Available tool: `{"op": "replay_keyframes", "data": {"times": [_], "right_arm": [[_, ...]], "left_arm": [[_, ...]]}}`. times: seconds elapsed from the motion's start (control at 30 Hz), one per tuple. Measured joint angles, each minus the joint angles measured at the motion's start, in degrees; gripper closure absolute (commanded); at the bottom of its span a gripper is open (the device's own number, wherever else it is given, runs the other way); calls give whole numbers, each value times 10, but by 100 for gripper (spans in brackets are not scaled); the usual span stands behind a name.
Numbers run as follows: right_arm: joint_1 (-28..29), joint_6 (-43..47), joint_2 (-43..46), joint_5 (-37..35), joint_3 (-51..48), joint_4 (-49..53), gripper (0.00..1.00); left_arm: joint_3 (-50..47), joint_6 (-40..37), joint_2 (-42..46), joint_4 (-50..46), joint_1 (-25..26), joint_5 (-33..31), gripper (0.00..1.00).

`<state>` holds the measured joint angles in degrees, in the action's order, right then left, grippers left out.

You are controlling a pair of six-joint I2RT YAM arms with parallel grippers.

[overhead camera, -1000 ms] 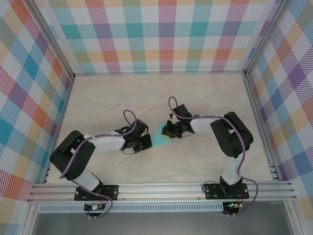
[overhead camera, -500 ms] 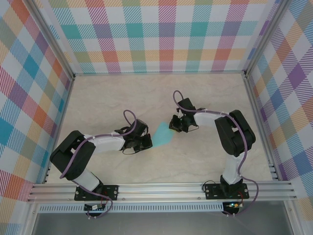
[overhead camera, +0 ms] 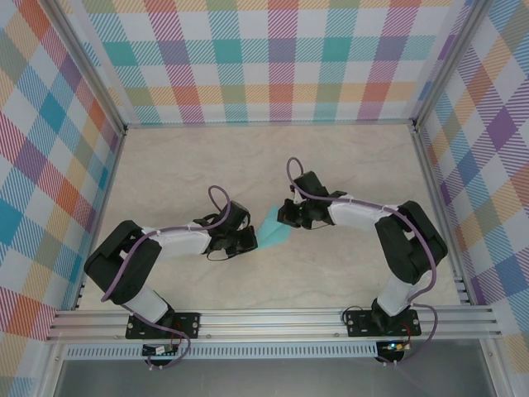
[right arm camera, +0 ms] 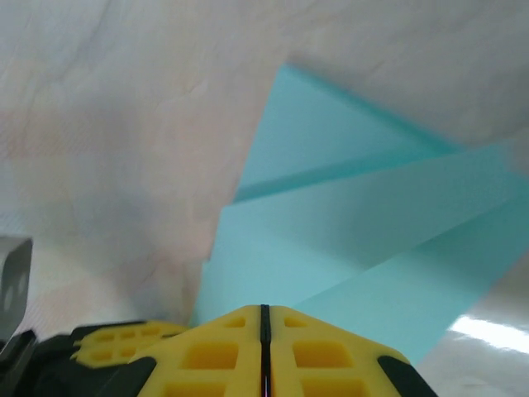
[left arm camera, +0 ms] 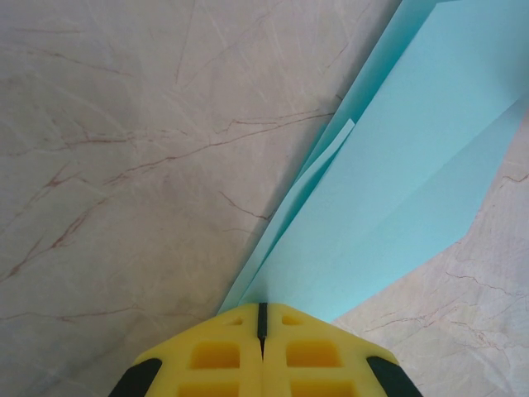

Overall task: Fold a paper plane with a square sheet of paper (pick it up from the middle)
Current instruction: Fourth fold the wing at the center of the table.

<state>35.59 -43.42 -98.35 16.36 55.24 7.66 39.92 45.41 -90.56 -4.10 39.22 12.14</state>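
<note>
The turquoise sheet of paper [overhead camera: 273, 229] lies on the table between the two arms, folded into a creased, pointed shape with overlapping layers. My left gripper [overhead camera: 250, 240] is shut, and its yellow fingertips [left arm camera: 223, 351] rest over the narrow end of the paper [left arm camera: 397, 165], which fans out ahead from under them. From the right, my right gripper [overhead camera: 283, 219] is shut too. It sits low over the paper's [right arm camera: 347, 240] wide end, which runs under its tips [right arm camera: 322, 356]. I cannot tell whether the left gripper pinches the paper or only presses on it.
The marbled beige table [overhead camera: 207, 165] is walled by plaid panels [overhead camera: 273, 58] at the back and both sides. An aluminium rail [overhead camera: 264, 318] with both arm bases runs along the near edge.
The right gripper lifted back off the paper to the right, then came back above its right end. The left arm has stayed still on the narrow end.
</note>
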Motion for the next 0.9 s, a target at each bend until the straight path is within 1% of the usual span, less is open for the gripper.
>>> {"op": "replay_keyframes", "data": {"times": [0.07, 0.2, 0.4, 0.63, 0.9], "right_arm": [[14, -10, -8, 22, -1, -14, 91], [22, -27, -43, 59, 0, -45, 91], [27, -44, -103, 90, 8, -66, 91], [27, -54, -105, 81, 14, -60, 92], [28, -55, -108, 68, 29, -33, 92]], "left_arm": [[0, 0, 0, 0, 0, 0, 100], [0, 0, 0, 0, 0, 0, 100], [0, 0, 0, 0, 0, 2, 100], [0, -1, 4, -5, -1, 2, 100], [-33, -1, 38, -15, -5, 2, 100]]}}
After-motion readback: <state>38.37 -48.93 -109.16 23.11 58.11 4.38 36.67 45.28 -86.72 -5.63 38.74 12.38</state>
